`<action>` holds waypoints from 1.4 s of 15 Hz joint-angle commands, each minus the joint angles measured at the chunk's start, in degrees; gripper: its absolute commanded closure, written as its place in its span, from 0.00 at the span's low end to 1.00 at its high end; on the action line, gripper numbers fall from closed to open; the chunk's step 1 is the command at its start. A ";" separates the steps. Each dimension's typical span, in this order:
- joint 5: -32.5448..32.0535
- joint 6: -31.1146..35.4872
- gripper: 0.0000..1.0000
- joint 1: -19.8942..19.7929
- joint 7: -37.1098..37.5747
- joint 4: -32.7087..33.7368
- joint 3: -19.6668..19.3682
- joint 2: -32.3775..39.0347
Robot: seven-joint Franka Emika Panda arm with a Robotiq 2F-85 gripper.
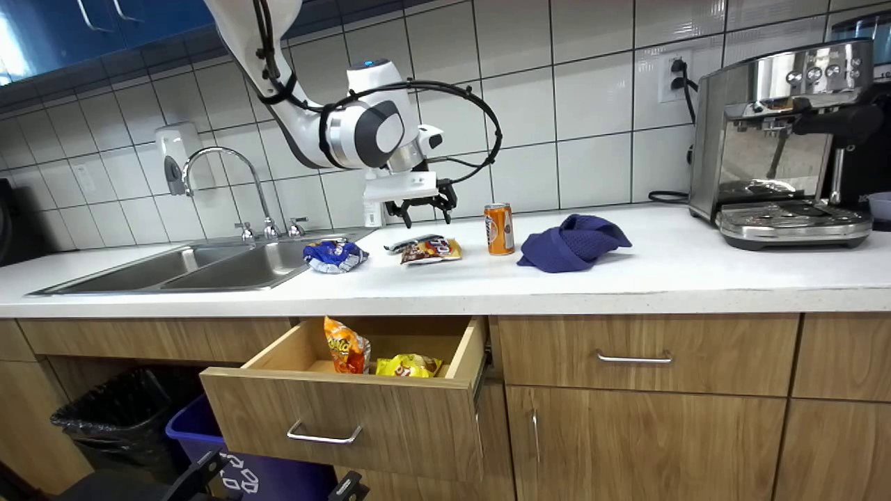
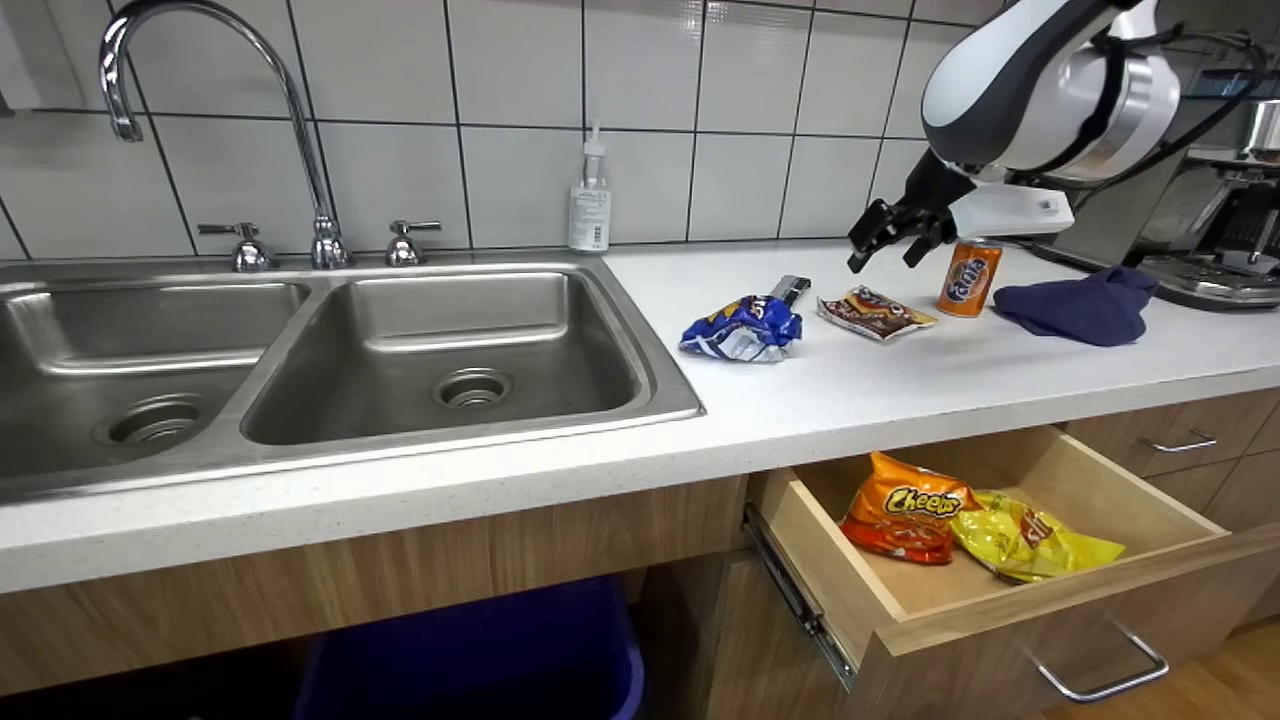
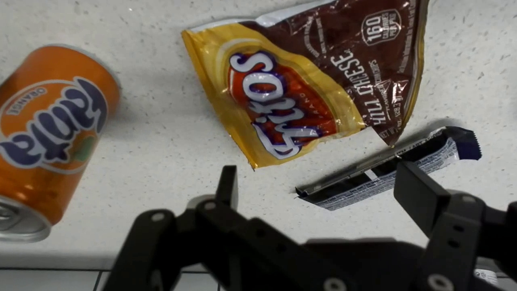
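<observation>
A pulled-out wooden drawer point(image 1: 390, 410) holds an orange Cheetos bag point(image 2: 910, 510), standing, and a rumpled yellow snack bag point(image 2: 1035, 545) (its lettering too small to read) just beside it. Below the double-basin steel sink point(image 2: 662, 380), a blue recycling bin point(image 1: 285, 479) and a trash can point(image 1: 115, 428) lined in black plastic sit next to each other, their contents out of sight. On the white countertop point(image 1: 696, 275), a crumpled blue foil bag point(image 2: 745, 328) lies near the sink, and a Fritos chili cheese bag point(image 3: 282, 105) lies between it and an upright Fanta orange can point(image 3: 56, 121); a navy cloth point(image 1: 571, 243) sits bunched just beside the can. A little farther back, a slim, dark-wrapped bar point(image 3: 355, 186) rests just beside the Fritos bag. The Robotiq gripper point(image 1: 428, 219) hangs near both packages, above and apart from them, its jaws spread wide. Against the tiled wall point(image 1: 522, 174) stand a labeled bottle point(image 2: 590, 215) and, at the far end, a stainless-steel espresso machine point(image 1: 773, 163).
</observation>
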 commanded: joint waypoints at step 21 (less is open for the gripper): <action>-5.89 -5.16 0.00 -5.67 1.11 9.10 4.88 9.26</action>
